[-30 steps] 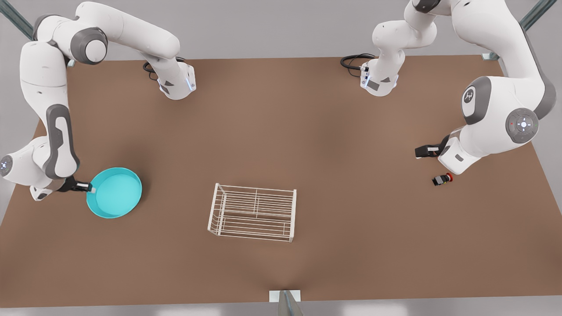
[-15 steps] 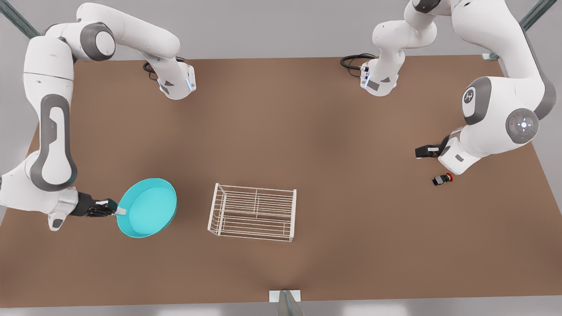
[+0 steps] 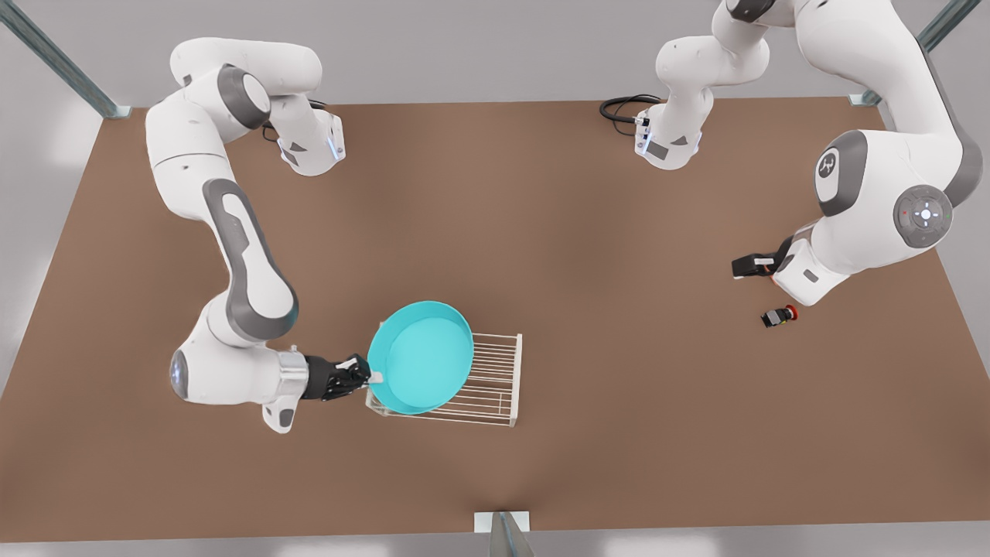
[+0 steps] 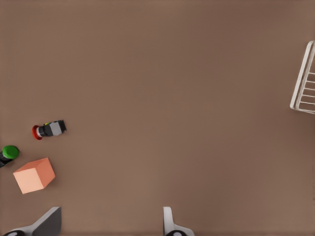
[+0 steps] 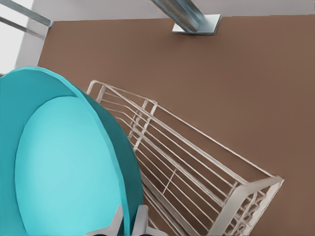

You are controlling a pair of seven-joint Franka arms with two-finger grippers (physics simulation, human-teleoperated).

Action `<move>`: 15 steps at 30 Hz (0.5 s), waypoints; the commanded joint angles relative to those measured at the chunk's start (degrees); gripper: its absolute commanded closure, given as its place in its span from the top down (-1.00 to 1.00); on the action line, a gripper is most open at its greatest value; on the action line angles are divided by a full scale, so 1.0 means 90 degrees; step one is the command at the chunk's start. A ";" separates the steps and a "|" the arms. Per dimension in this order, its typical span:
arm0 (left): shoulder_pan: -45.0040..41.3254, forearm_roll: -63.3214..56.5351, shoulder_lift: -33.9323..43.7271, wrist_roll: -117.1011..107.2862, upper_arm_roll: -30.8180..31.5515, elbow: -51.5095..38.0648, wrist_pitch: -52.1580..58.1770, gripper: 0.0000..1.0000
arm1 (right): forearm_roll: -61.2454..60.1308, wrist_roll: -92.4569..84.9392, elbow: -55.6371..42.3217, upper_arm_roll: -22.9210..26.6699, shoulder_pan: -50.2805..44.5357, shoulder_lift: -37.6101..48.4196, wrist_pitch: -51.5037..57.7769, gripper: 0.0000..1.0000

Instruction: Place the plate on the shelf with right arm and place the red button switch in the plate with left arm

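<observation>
In the front view, my right gripper (image 3: 370,377) pinches the rim of the teal plate (image 3: 421,357) and holds it over the near-left part of the white wire shelf (image 3: 495,379), so I can set it down flat on the bars. My left gripper (image 3: 736,268) waits well apart, near the red button switch (image 3: 778,316), because the plate must land first. In the left wrist view, my fingers (image 4: 170,223) are spread wide over bare table, and the red button switch (image 4: 48,130) lies on its side beside a green button switch (image 4: 8,153) and an orange cube (image 4: 34,175). In the right wrist view, my fingertips (image 5: 115,223) squeeze the plate (image 5: 59,172) edge, with the shelf (image 5: 206,182) below.
</observation>
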State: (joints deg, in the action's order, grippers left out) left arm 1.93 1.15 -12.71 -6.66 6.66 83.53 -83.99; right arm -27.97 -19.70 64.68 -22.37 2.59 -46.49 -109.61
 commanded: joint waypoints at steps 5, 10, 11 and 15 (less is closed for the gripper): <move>0.0019 -0.0001 -0.0004 -0.0002 0.0002 -0.0004 0.0025 1.00 | 0.0295 0.1974 0.0059 0.0171 -0.0434 -0.0098 -0.0740 -0.57; 0.0185 -0.0020 -0.0365 0.0153 -0.0027 -0.0004 -0.0189 1.00 | 0.0490 0.1974 0.0060 0.0171 -0.0649 -0.0264 -0.1034 -0.57; 0.0205 -0.0049 -0.0783 0.1205 -0.0027 -0.0004 -0.0580 1.00 | 0.0500 0.1974 0.0059 0.0171 -0.0697 -0.0284 -0.1112 -0.57; 0.0907 -0.0059 -0.1820 0.7345 -0.0047 0.0463 -0.2063 1.00 | 0.0744 0.1974 0.0128 0.0171 -0.0746 -0.0313 -0.1131 -0.57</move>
State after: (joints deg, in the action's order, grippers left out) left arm 9.04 0.04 -28.13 4.78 6.28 87.60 -92.66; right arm -22.40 -9.94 65.76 -20.80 -4.10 -49.35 -118.18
